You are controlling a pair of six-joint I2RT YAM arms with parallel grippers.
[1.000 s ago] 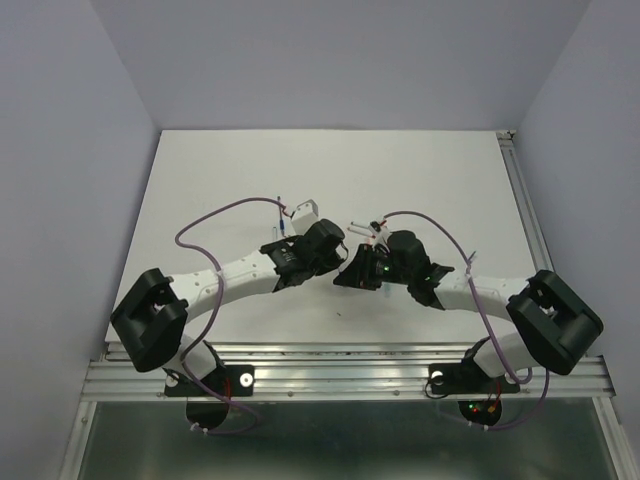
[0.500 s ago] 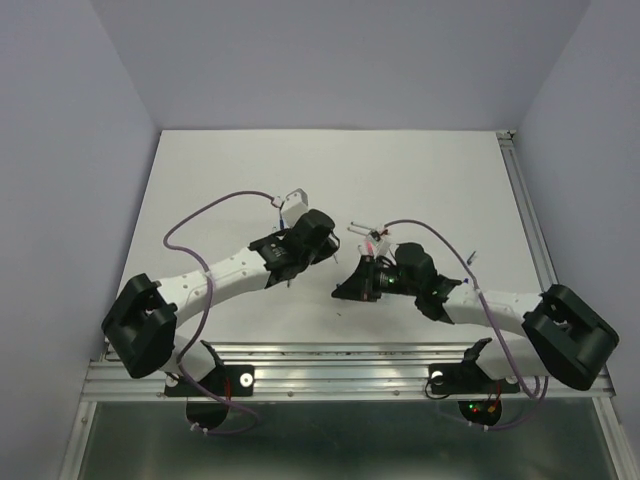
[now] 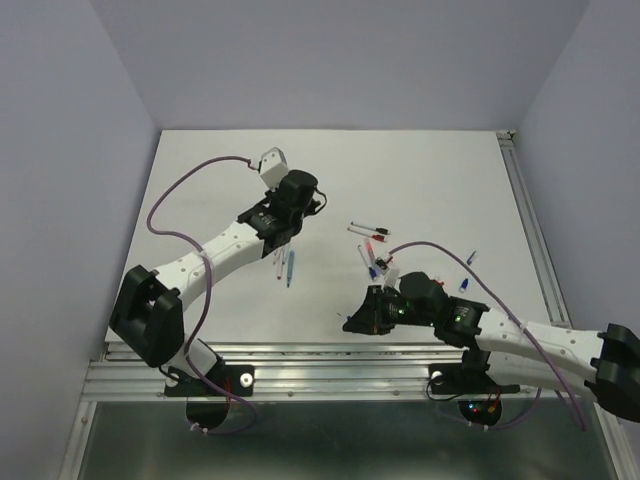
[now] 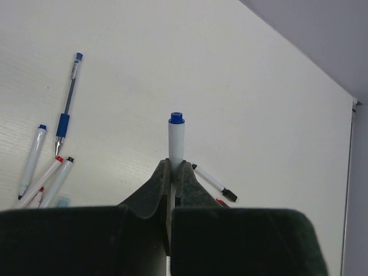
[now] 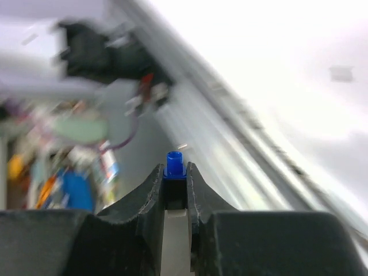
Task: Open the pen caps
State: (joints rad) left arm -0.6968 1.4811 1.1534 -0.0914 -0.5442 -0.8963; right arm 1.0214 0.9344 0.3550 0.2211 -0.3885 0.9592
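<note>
Blue cap (image 5: 174,163): pinched between the tips of the right gripper (image 5: 174,170), with only its top knob poking out. A pale length below it runs down into the jaws and is perhaps part of the same cap.
Right jaws: closed on the blue cap. In the top view the jaws show at the end of the arm's dark wrist, low over the near edge of the tabletop (image 3: 440,180), right of middle.
Right wrist background: badly blurred; streaks of rail, wiring, tabletop and colourful clutter show.
Pen barrel (image 4: 176,141): white, standing up out of the left gripper (image 4: 174,167) and ending in a small blue plug (image 4: 176,118). Its lower part is hidden inside the jaws.
Left jaws: closed on the pen barrel, out over the middle of the tabletop, well apart from the right gripper.
Loose pens (image 4: 65,109): lying flat on the tabletop. The lower ends of the left cluster are cut off by the gripper body.
Black-tipped pen (image 4: 214,184): just right of the left jaws, with both ends in view.
Top view pens (image 3: 372,245): scattered between the arms, too small to tell capped from uncapped.
</note>
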